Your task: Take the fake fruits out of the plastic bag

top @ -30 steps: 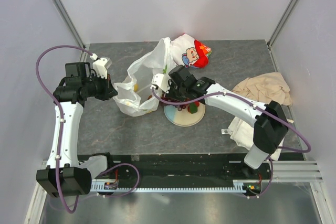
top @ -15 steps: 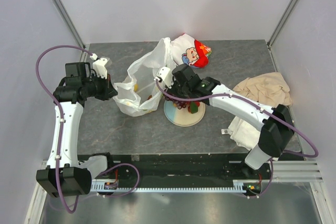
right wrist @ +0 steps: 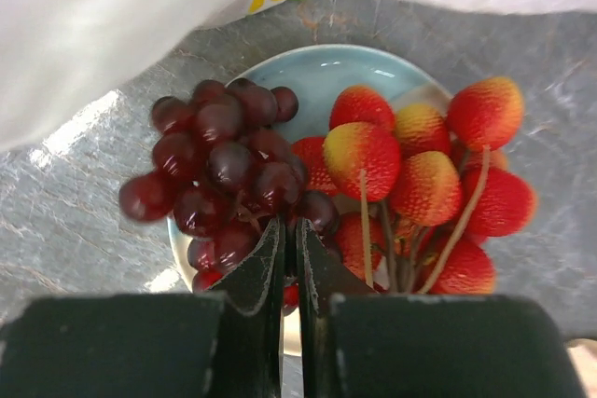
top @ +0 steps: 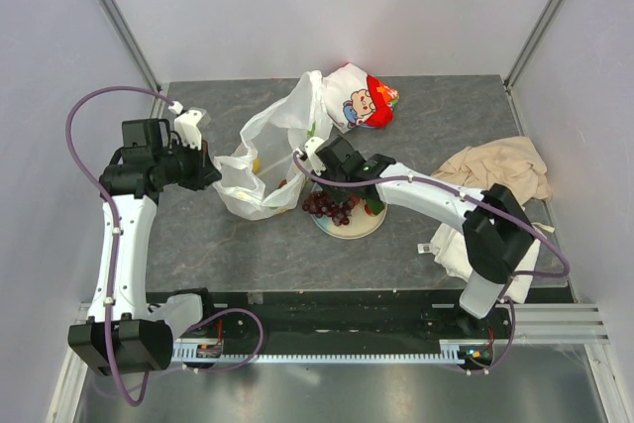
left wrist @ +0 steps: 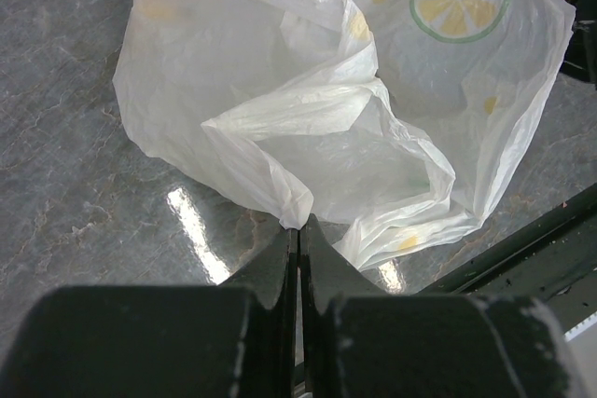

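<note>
1. My left jaws are fully closed, pinching a fold of the plastic bag [left wrist: 308, 109], which lies on the surface [left wrist: 65, 137] left of the plate [right wrist: 326, 67].
2. My right jaws are nearly closed on the grape bunch [right wrist: 224, 165] stem, over the plate beside the strawberries [right wrist: 429, 184].
3. I judge the bag thin and slippery, so I grip bunched folds. The fruits look light and glossy, so I take them by the stems.

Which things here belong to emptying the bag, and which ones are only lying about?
Job: thin translucent white plastic bag; dark purple plastic grape bunch; red plastic strawberries; pale blue round plate holding them.
Lying about: white-and-red cartoon-printed packet; crumpled beige cloth; folded white towel.
</note>
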Controlling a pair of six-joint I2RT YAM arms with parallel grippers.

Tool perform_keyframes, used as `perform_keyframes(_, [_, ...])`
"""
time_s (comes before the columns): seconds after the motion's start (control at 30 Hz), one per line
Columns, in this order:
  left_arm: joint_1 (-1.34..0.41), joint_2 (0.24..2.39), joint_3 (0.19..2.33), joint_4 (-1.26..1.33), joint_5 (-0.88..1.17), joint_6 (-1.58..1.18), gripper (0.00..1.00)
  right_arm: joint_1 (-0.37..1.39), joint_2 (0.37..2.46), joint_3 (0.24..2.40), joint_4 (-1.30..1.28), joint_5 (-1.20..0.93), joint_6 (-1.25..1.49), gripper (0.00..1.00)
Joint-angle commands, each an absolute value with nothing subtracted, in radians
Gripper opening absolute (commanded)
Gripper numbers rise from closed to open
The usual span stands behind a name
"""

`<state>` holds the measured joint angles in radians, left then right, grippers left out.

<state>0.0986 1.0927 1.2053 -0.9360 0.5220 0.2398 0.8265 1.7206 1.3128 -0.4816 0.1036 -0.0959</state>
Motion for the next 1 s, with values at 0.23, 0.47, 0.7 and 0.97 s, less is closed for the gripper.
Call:
perform_keyframes(0.23, [0.100, 1.077, 1.200, -0.920, 0.499, 0.235, 0.02, 0.824, 1.805, 1.378, -0.465, 0.153, 0.083, 0.00])
perform_keyframes(0.47, [0.101, 1.078, 1.198, -0.920, 0.499, 0.241, 0.02, 0.824, 1.760, 1.456, -0.526, 0.131, 0.071, 0.30])
perform_keyframes(0.7, [0.100, 1.098, 1.201, -0.902, 0.506, 0.236, 0.02, 0.824, 1.726, 1.414, -0.549, -0.087, -0.041, 0.70])
perform_keyframes(0.97, [0.101, 1.104, 1.224, -0.900, 0.505, 0.236, 0.02, 0.833, 1.770, 1.365, -0.497, -0.143, -0.139, 0.87])
